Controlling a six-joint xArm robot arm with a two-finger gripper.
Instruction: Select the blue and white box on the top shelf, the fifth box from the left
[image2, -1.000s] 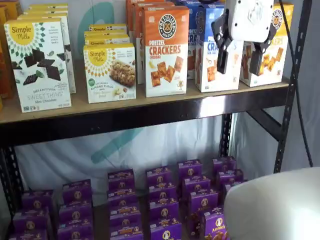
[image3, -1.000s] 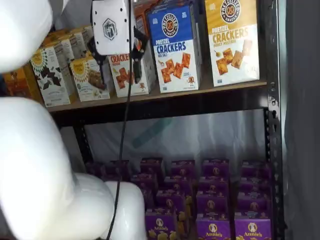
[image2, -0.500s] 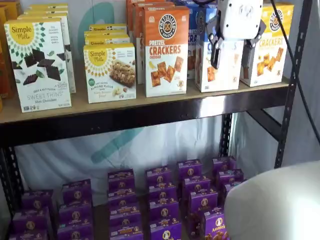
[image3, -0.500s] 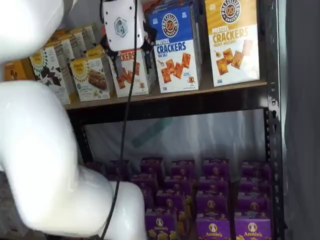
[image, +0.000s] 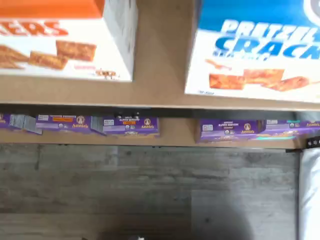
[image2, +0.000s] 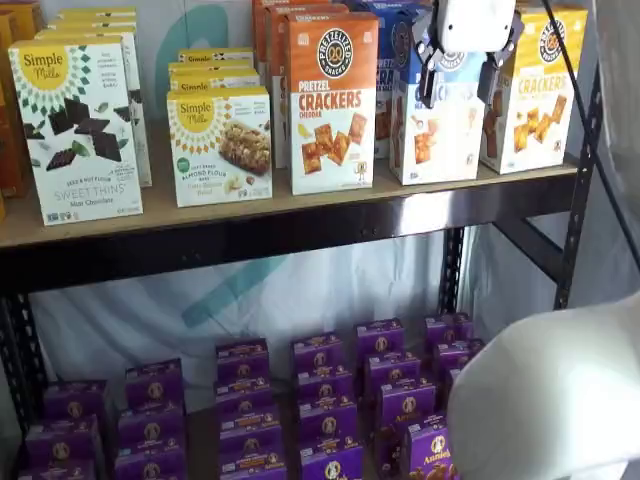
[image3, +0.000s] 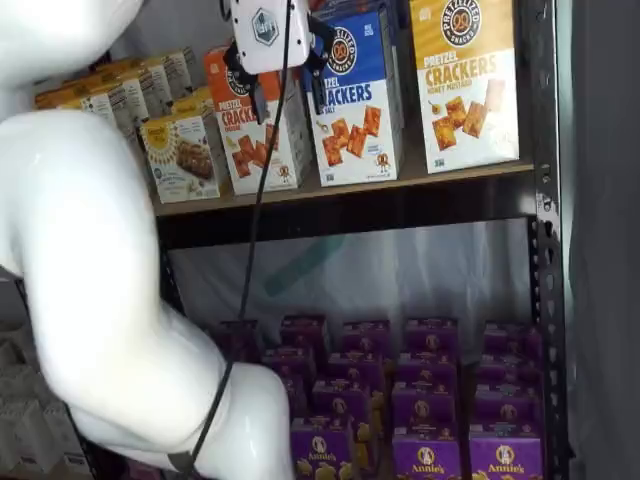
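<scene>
My gripper (image2: 459, 82) hangs from the upper edge in a shelf view, white body above, two black fingers (image2: 428, 84) pointing down with a plain gap between them, spread in front of the blue and white box (image2: 436, 135). That box stands on the top shelf (image2: 300, 235) directly behind my fingers; the orange cheddar box (image2: 332, 100) is on one side of my gripper and the yellow-topped box (image2: 532, 95) on the other. My white arm (image2: 545, 400) fills the lower corner, blurred and cut off.

In a shelf view from another angle, my gripper (image3: 288, 98) sits between the orange box (image3: 250, 135) and the blue and white box (image3: 355, 95), partly covering both fronts. A cable (image3: 262, 190) drops beside it, and my arm (image3: 95, 290) hides the shelf's far end.

The wrist view shows no fingers, only the blue and white box (image: 257, 55) cropped by the frame, the orange box (image: 65, 37), small purple boxes (image: 131, 125) on the lower level and grey floor (image: 150, 190).
</scene>
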